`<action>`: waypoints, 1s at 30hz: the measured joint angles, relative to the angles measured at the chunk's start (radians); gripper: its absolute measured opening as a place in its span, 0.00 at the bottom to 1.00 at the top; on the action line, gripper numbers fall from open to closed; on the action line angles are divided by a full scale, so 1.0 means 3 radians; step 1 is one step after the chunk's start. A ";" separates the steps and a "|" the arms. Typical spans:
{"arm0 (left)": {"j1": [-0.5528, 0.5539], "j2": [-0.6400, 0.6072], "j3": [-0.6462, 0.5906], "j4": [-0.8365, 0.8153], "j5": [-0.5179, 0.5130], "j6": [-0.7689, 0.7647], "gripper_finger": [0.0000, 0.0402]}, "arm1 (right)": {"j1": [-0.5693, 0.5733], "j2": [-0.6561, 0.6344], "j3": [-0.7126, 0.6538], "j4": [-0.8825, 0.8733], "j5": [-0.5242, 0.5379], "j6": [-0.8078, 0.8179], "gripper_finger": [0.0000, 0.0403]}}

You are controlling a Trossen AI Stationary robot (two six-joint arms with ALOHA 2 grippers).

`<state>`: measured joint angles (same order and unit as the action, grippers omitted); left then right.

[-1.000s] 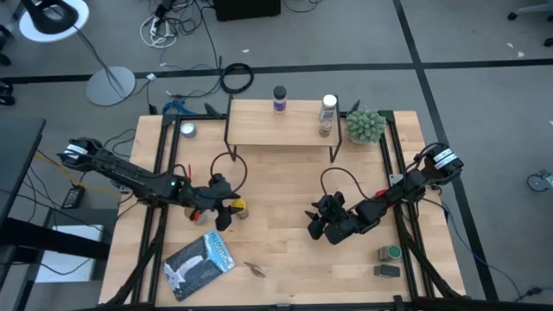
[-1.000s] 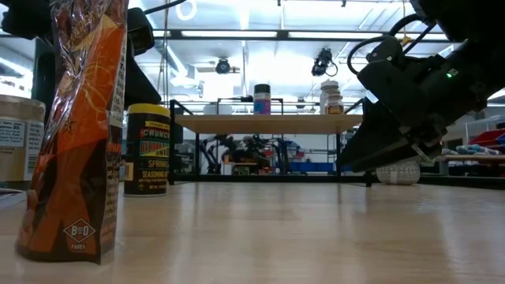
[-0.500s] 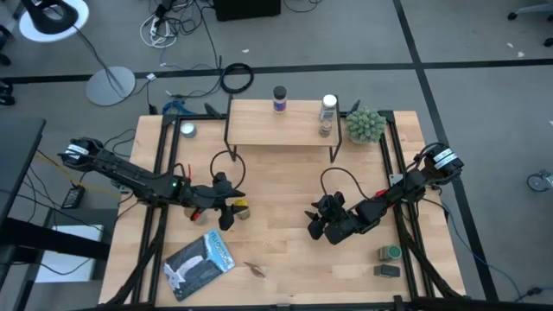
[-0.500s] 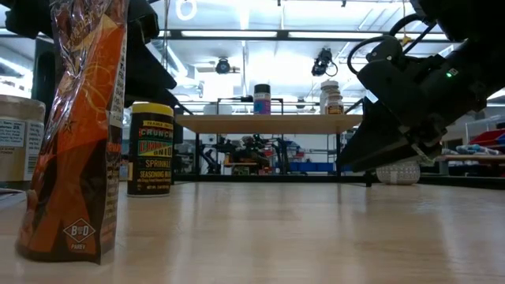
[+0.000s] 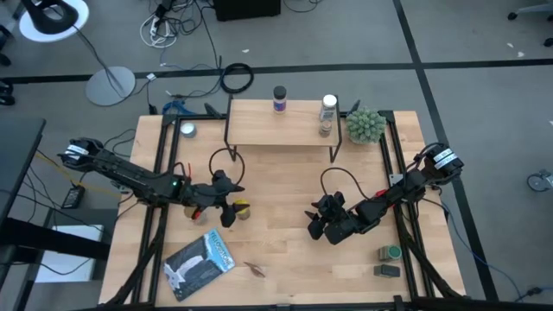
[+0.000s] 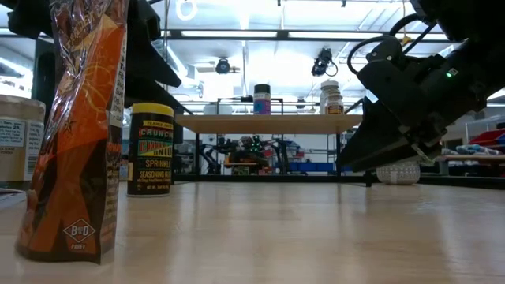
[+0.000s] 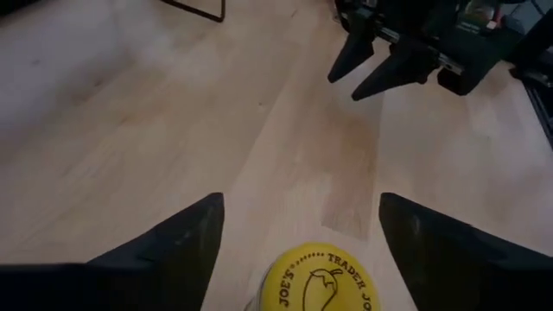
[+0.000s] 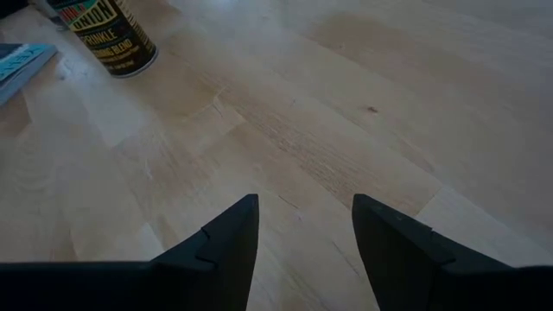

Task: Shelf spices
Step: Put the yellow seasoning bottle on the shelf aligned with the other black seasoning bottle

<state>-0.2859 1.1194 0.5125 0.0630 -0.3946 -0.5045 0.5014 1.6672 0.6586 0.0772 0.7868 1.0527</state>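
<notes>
The left pincer [image 7: 298,238] stands released above the yellow jar [image 7: 317,278] on the table [image 5: 285,186]. The right pincer [image 8: 302,229] hovers empty, fingers apart.

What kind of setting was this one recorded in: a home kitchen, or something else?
Most likely a robotics lab or workshop, not a kitchen: the light-wood table stands on a grey floor strewn with black cables, and the low view shows bright strip ceiling lights and equipment racks behind the low wooden shelf.
</notes>
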 joint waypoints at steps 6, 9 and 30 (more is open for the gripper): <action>-0.0041 -0.0001 0.0000 0.0304 0.0130 -0.0024 0.81 | 0.0000 0.0000 0.0000 0.0000 0.0000 -0.0001 0.47; -0.0057 -0.0001 0.0000 0.0257 0.0085 0.0007 0.79 | 0.0000 0.0000 0.0000 0.0000 0.0000 -0.0001 0.47; -0.0057 0.0642 0.0000 -0.0007 0.0233 -0.0325 0.74 | 0.0000 0.0000 0.0000 0.0009 -0.0017 0.0000 0.47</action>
<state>-0.3031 1.3121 0.5125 0.0609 -0.3248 -0.6019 0.5015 1.6672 0.6586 0.0799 0.7818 1.0527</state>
